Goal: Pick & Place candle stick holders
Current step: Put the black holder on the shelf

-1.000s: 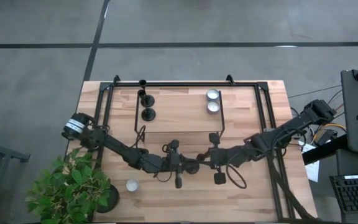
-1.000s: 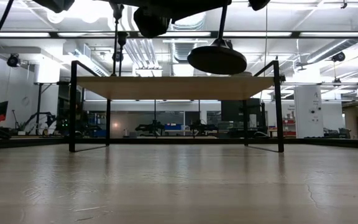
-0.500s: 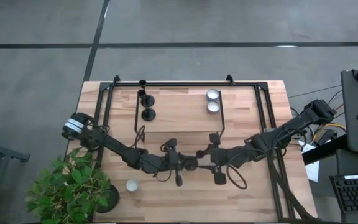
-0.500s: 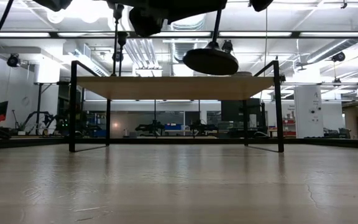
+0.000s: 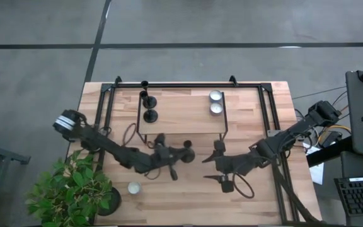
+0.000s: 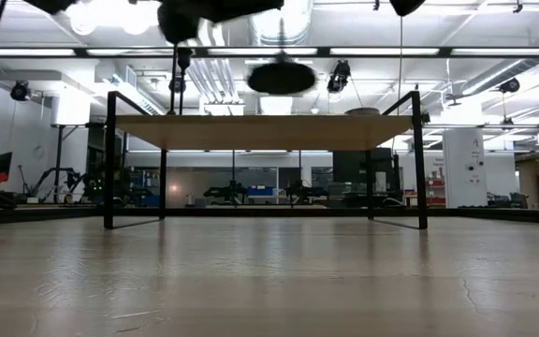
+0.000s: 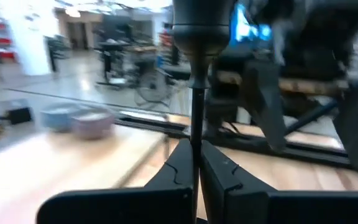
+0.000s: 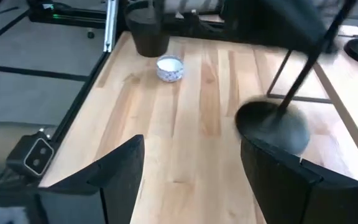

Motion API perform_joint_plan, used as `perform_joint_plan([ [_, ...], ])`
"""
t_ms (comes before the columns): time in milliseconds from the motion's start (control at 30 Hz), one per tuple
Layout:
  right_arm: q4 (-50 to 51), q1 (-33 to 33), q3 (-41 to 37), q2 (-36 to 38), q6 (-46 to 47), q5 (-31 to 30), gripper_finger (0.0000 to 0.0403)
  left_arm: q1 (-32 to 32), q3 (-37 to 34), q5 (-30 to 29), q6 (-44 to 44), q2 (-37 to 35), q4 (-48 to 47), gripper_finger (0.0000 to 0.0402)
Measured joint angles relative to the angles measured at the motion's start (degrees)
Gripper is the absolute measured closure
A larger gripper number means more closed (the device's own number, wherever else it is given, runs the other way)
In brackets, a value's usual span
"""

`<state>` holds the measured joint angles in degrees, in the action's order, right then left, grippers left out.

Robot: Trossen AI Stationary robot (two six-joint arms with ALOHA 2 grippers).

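Observation:
My left gripper point(image 5: 172, 156) hangs over the table's middle, shut on a black candle stick holder point(image 5: 186, 151) with a round base and a thin stem. From the low view its round base point(image 6: 282, 77) shows well above the table. My right gripper point(image 5: 210, 169) stands open just to the right of it, its fingers point(image 8: 126, 165) apart with nothing between them. Black holders point(image 5: 150, 116) and two silver cups point(image 5: 215, 102) stand on the raised shelf point(image 5: 181, 126). One silver cup point(image 5: 133, 187) rests on the table at the near left. My left gripper pinches the holder's thin stem point(image 7: 195, 134) between its two fingers. The stem runs on upward from the fingers to the holder's wider end point(image 7: 201, 28). The holder is lifted clear of the table, tilted, with its round base point(image 8: 272, 124) on the side of my right gripper.
The black-framed wooden shelf spans the table's far half on thin legs point(image 6: 110, 159). A black plant pot point(image 8: 149, 31) with a green plant point(image 5: 74, 189) stands at the near left corner. Bare wood lies along the near edge between the arms.
My right gripper has opened and let go of the black holder. My left gripper, still shut on the stem, has carried the holder toward the table's left and a little toward the far edge.

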<state>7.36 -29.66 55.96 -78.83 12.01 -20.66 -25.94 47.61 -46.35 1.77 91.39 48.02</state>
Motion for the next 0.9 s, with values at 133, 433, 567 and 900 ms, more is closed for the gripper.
perform_joint_plan([
  [133,0.07,-0.12,-0.22,0.0,0.72,-0.27,0.014,-1.53,-4.25,-7.62,-1.82,-6.72,-0.11,0.04],
  [433,-0.35,-0.11,-0.63,0.0,1.11,-0.29,0.0154,-1.58,-17.02,-15.53,-0.77,-21.98,-1.01,0.0399],
  [567,-0.74,-0.1,-0.81,0.0,1.07,-0.31,0.0158,-1.52,-21.86,-20.94,-0.59,-26.51,-1.02,0.04],
  [900,-2.41,-0.08,-1.53,0.0,0.85,-0.46,0.0149,-1.23,-24.95,-24.28,-4.43,-31.7,-1.38,0.04],
])
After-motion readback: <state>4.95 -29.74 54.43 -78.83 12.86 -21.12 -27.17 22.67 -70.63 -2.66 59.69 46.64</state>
